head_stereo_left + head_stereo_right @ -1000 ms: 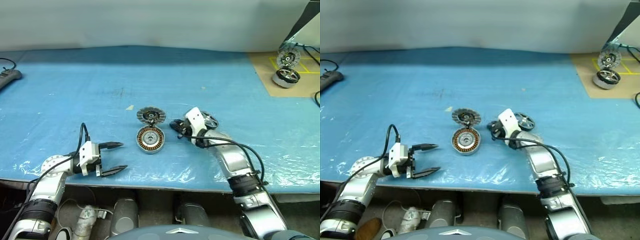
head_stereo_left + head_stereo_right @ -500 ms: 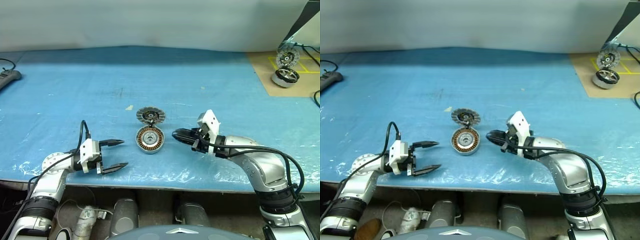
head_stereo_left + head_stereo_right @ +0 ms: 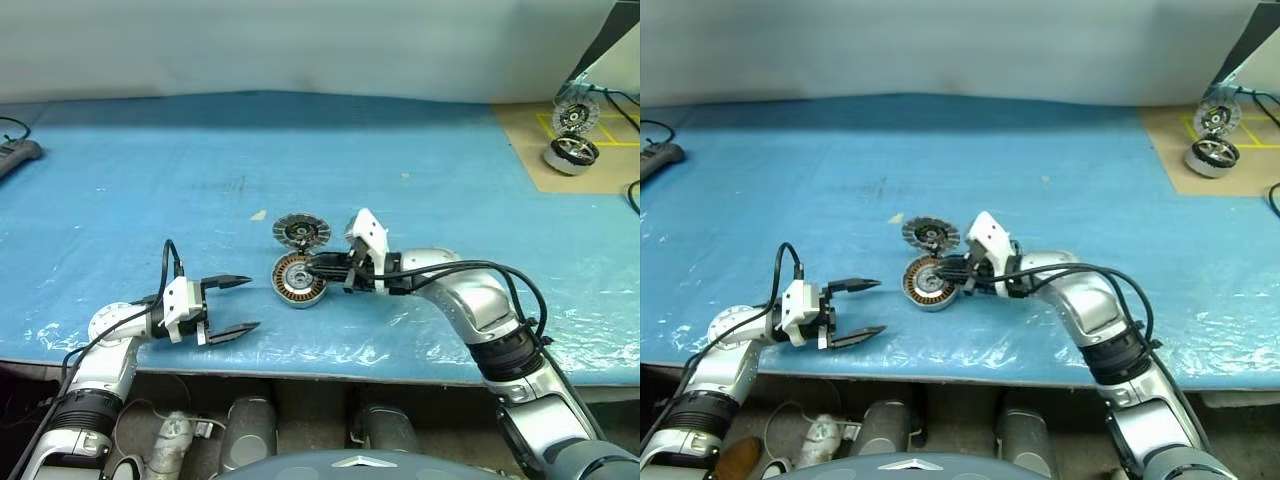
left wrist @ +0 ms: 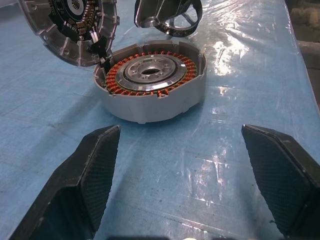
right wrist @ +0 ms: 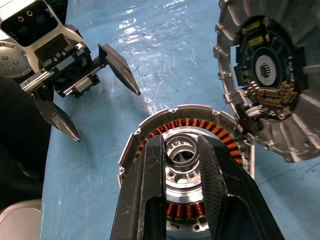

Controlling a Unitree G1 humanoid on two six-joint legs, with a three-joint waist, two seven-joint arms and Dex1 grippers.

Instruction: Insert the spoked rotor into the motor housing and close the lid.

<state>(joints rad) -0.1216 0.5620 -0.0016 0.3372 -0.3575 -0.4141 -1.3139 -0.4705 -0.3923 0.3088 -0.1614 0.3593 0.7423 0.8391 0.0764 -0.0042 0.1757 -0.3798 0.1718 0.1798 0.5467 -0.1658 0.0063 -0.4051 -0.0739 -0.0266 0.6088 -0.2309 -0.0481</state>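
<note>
The motor housing (image 3: pixel 292 286) lies on the blue sheet near the table's front, its copper windings facing up (image 4: pixel 150 95). Its lid (image 3: pixel 301 231) stands tilted open just behind it, ribbed face and dark centre showing (image 5: pixel 270 85). My right gripper (image 3: pixel 312 265) reaches in from the right, over the housing, and is nearly shut. The spoked rotor is to the right of the housing, by my right arm. My left gripper (image 3: pixel 252 304) rests open to the left of the housing, pointing at it with nothing between its fingers (image 4: pixel 95 170).
More motor parts (image 3: pixel 572 155) sit on a brown board at the far right. A dark object (image 3: pixel 15 155) lies at the left edge, and a small pale scrap (image 3: pixel 259 215) behind the lid. The table's front edge runs just below both grippers.
My right arm has swung left from beside the housing, and its gripper has come over the housing. The left gripper has stayed where it was, still open.
</note>
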